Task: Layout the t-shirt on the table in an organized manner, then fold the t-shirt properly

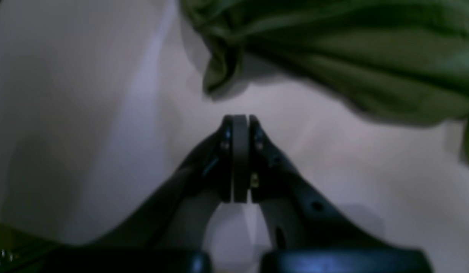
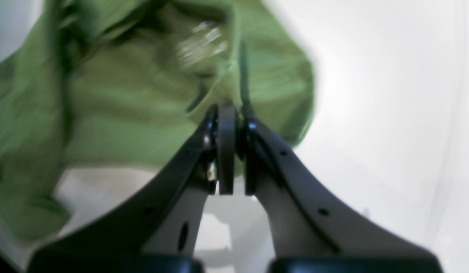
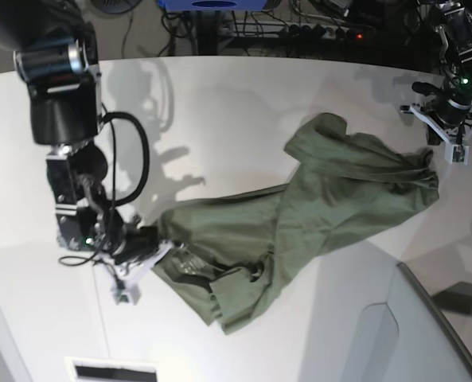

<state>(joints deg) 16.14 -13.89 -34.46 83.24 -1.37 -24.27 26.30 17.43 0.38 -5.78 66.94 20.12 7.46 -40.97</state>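
The olive-green t-shirt [image 3: 323, 199] lies crumpled in a diagonal band across the white table [image 3: 243, 103]. My right gripper [image 3: 157, 248] is at its lower-left end. In the right wrist view, this gripper [image 2: 232, 110] is shut on a fold of the t-shirt [image 2: 124, 113] near the pale collar label [image 2: 202, 41]. My left gripper [image 3: 450, 147] hovers by the shirt's upper-right end. In the left wrist view, it [image 1: 240, 118] is shut on nothing, and the t-shirt [image 1: 352, 57] lies just beyond its tips over the table [image 1: 86, 113].
Cables and a power strip [image 3: 315, 32] run behind the table's far edge. A grey panel [image 3: 427, 334] sits at the lower right corner. The right arm's black body and cable loop [image 3: 60, 119] stand over the table's left side.
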